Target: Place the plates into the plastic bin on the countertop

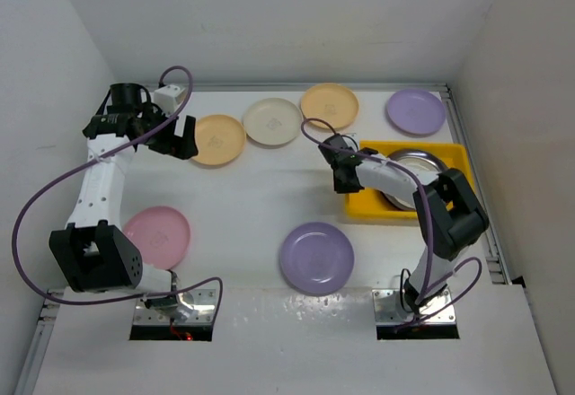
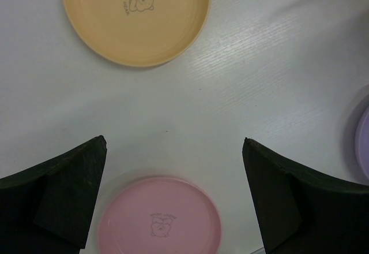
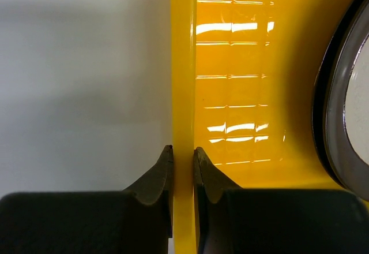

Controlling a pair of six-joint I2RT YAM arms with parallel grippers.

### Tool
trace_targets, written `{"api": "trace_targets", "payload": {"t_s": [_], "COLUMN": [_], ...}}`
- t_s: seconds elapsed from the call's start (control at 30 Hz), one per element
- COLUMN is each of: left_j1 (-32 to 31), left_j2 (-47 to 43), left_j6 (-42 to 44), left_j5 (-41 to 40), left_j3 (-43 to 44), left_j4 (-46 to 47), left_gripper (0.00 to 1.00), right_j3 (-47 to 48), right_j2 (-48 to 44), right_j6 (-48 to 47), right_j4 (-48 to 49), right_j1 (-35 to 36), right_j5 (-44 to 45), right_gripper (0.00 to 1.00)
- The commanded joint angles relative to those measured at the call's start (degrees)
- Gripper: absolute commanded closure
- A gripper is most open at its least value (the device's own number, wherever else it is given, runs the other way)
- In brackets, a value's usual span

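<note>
The yellow plastic bin [image 1: 370,207] sits at the right of the white countertop [image 1: 252,199], with a dark-grey-rimmed plate [image 1: 411,172] inside it. My right gripper [image 1: 343,176] is shut on the bin's left wall [image 3: 183,63], one finger on each side; the plate's dark rim [image 3: 340,92] shows at the right of that view. Loose plates lie around: pale orange [image 1: 218,140], cream [image 1: 272,121], pale orange [image 1: 329,106], lilac [image 1: 416,111], lilac [image 1: 316,258] and pink [image 1: 158,236]. My left gripper [image 1: 176,136] hangs open and empty beside the left orange plate [image 2: 135,17], above the pink plate [image 2: 158,216].
White walls close in the countertop at the left, back and right. A metal rail [image 1: 467,157] runs along the right edge behind the bin. Purple cables [image 1: 54,188] loop off both arms. A lilac plate's edge [image 2: 363,141] shows at the right of the left wrist view.
</note>
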Motion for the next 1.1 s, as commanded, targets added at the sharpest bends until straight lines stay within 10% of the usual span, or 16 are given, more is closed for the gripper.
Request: {"api": "trace_targets", "payload": {"t_s": [0.0, 0.13, 0.2, 0.27, 0.37, 0.47, 0.6, 0.77, 1.07], "left_j1": [0.71, 1.24, 1.24, 1.24, 1.24, 1.24, 1.24, 1.24, 1.24], "left_j2": [0.2, 0.2, 0.72, 0.72, 0.12, -1.2, -3.31, -6.13, -10.7], "left_j6": [0.65, 0.65, 0.65, 0.65, 0.12, 0.64, 0.65, 0.65, 0.12], "left_j5": [0.65, 1.26, 1.79, 1.79, 1.79, 1.26, 0.65, 0.65, 1.7], "left_j3": [1.01, 1.01, 1.01, 1.01, 1.01, 1.01, -0.39, -1.63, -3.83], "left_j4": [0.67, 0.67, 0.67, 0.67, 0.14, -0.47, -0.47, -0.47, -1.0], "left_gripper": [0.0, 0.0, 0.0, 0.0, 0.0, 0.0, 0.0, 0.0, 0.0], "right_j3": [-3.26, -4.23, -2.49, -0.64, 4.02, 2.37, -19.2, -28.39, -35.24], "right_j2": [-4.3, -5.98, -5.81, -5.8, -10.36, -18.79, -38.53, -38.86, -37.18], "right_j6": [-3.82, -3.82, -4.87, -5.57, -5.76, 2.04, 24.02, 30.11, 33.27], "right_j4": [-0.6, -0.87, -0.87, -3.14, -8.49, -12.45, -11.86, -11.94, -8.18], "right_j1": [0.51, 0.24, 0.15, 0.94, 4.36, 8.06, 8.86, 13.5, 17.12], "right_j5": [0.59, 1.03, 0.15, -0.03, 1.11, 3.57, -3.87, -11.19, -8.21], "right_gripper": [1.0, 1.0, 0.75, 0.26, 0.07, 0.05, 0.77, 0.37, 0.52]}}
